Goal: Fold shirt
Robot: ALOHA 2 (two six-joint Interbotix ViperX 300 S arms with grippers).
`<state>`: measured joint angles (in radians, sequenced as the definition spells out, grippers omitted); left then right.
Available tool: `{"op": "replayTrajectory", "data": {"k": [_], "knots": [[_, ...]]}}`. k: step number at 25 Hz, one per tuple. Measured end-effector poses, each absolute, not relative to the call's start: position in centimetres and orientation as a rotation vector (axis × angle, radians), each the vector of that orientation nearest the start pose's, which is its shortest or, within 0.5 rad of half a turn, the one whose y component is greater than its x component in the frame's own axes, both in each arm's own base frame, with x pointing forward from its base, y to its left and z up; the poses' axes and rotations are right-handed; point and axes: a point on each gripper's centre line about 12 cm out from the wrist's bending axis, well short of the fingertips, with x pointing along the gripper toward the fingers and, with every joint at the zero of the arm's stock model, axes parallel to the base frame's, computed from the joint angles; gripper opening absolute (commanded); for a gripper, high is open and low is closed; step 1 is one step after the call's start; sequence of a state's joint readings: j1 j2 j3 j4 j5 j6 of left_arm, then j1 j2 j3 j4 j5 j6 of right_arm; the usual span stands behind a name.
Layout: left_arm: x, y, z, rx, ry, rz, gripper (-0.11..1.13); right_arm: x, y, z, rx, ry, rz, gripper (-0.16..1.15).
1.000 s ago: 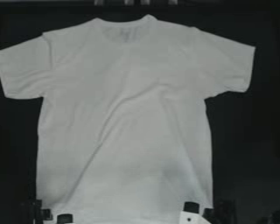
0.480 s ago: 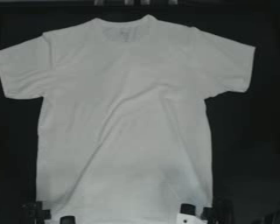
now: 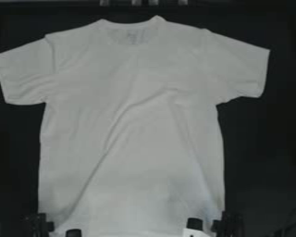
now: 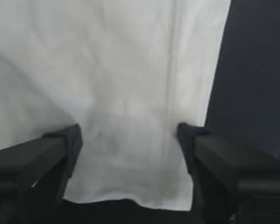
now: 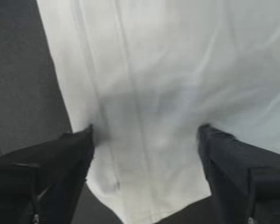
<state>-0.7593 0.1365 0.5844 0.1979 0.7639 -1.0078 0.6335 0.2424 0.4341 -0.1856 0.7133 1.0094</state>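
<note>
White shirt (image 3: 132,120) x1, grippers x2

Each end effector carries two matte black jaws with broad, blocky bodies and flat inner faces tapering to squared tips. In the top view, only the end effector at the picture's right shows a small white plate on a black housing

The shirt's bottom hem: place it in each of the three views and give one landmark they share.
Top view: the hem runs along the picture's bottom edge, between the two grippers.
Left wrist view: the hem lies low between the open left gripper.
Right wrist view: the hem lies low between the open right gripper.
Shared landmark: the white shirt edge against the dark table.
</note>
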Motion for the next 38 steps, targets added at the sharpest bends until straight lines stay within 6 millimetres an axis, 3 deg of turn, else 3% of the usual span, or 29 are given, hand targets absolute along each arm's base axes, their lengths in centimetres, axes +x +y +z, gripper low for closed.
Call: {"op": "replayTrajectory", "data": {"k": [6, 9, 13, 16, 18, 21, 28, 34, 38], "knots": [[25.5, -22.3, 9.8, -0.087, 1.413, 0.103, 0.94, 31.9, 22.0, 9.9, 0.268, 1.364, -0.137, 0.97], [25.6, -22.5, 9.7, -0.103, 1.42, 0.104, 0.83, 31.8, 22.1, 9.7, 0.289, 1.384, -0.127, 0.95], [25.4, -22.6, 9.3, -0.122, 1.433, 0.107, 0.41, 31.8, 22.1, 9.4, 0.3, 1.403, -0.125, 0.75], [24.9, -22.7, 9.0, -0.146, 1.431, 0.091, 0.06, 31.8, 22.0, 9.3, 0.303, 1.406, -0.127, 0.46], [24.8, -22.6, 9.0, -0.178, 1.413, 0.069, -0.05, 31.7, 22.0, 9.1, 0.305, 1.411, -0.13, 0.25], [24.6, -22.4, 9.2, -0.207, 1.399, 0.054, 0.04, 31.7, 22.0, 9.1, 0.299, 1.412, -0.128, 0.0], [24.2, -22.1, 9.3, -0.196, 1.403, 0.054, 0.05, 32.0, 22.2, 9.6, 0.3, 1.402, -0.114, 0.06], [24.0, -21.3, 10.8, -0.077, 1.441, 0.127, 0.05, 32.2, 22.6, 10.5, 0.288, 1.401, -0.125, 0.06], [24.4, -21.0, 12.8, -0.032, 1.43, 0.182, 0.05, 32.0, 23.0, 11.5, 0.255, 1.4, -0.134, 0.06]]}}
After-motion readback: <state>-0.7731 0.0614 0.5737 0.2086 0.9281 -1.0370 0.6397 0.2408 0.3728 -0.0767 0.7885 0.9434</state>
